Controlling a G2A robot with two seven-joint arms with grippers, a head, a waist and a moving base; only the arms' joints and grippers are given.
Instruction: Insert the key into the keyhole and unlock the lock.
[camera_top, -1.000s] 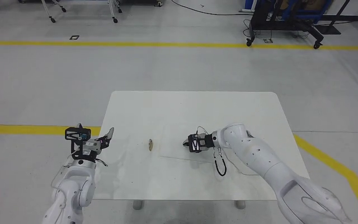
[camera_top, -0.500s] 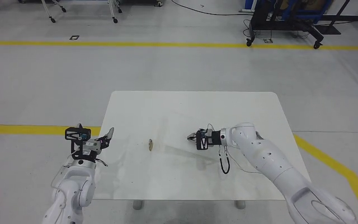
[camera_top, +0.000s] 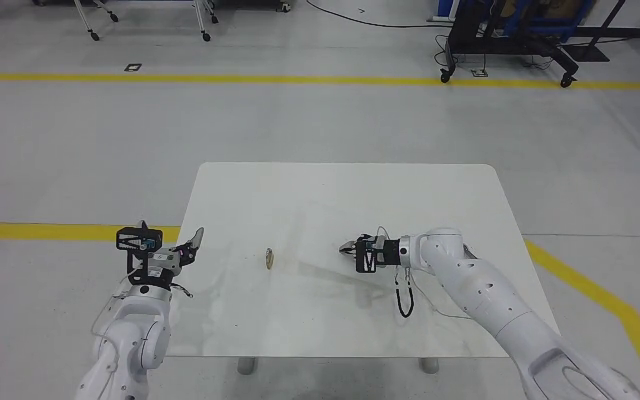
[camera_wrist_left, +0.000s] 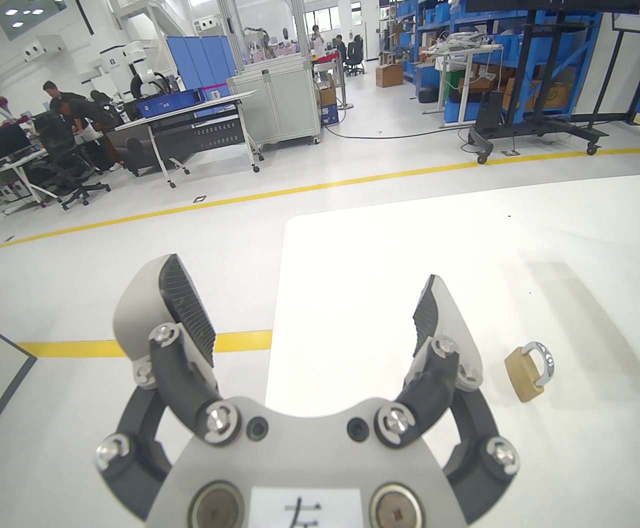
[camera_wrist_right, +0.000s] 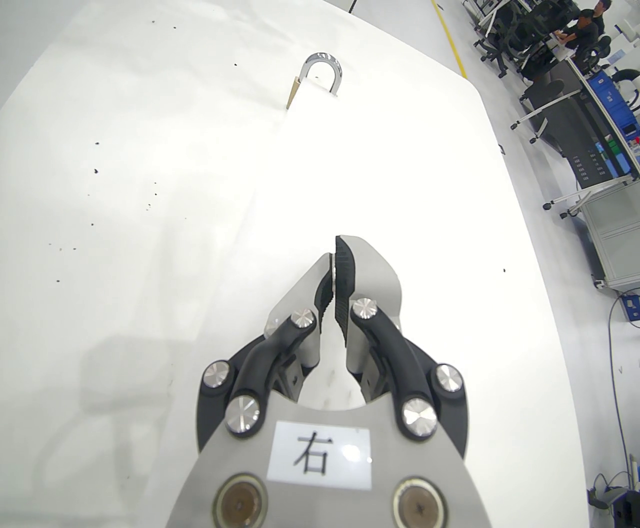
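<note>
The left fingers (camera_wrist_left: 186, 307) stand wide apart, ribbed pads facing each other. The bench (camera_wrist_left: 400, 250) edge runs through the gap between them. A brass lock (camera_wrist_left: 524, 376) with a silver shackle lies on the bench, just outside one finger, not touching it.

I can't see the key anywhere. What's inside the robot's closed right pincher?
Between the shut pads of the right gripper, a thin silvery edge peeks out, probably the key. The pads cover the rest, so its shape is hidden.

Matt brass lock (camera_wrist_left: 521, 376), glossy metal shackle (camera_wrist_left: 544, 358)
</note>
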